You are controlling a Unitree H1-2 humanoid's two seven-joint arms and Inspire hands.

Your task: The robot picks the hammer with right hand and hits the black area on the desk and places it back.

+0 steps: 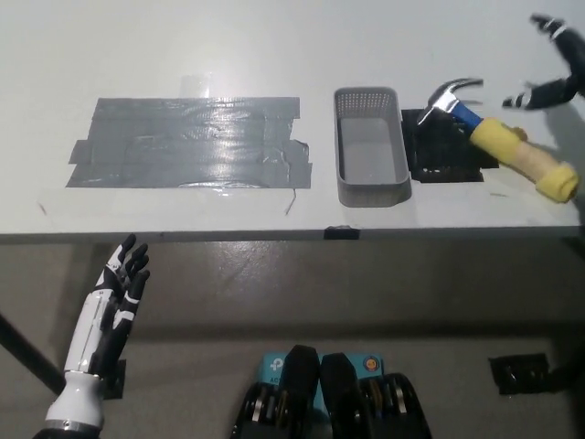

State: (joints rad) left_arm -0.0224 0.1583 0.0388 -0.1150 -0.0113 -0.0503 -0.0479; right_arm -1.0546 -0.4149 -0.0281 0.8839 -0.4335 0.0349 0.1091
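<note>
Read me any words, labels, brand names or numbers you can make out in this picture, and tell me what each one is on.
No text can be read.
The blue label at the bottom, beside the robot's body, carries a round mark, partly hidden and too blurred to read.
The hammer, grey basket and grey tape patch show no writing.
</note>
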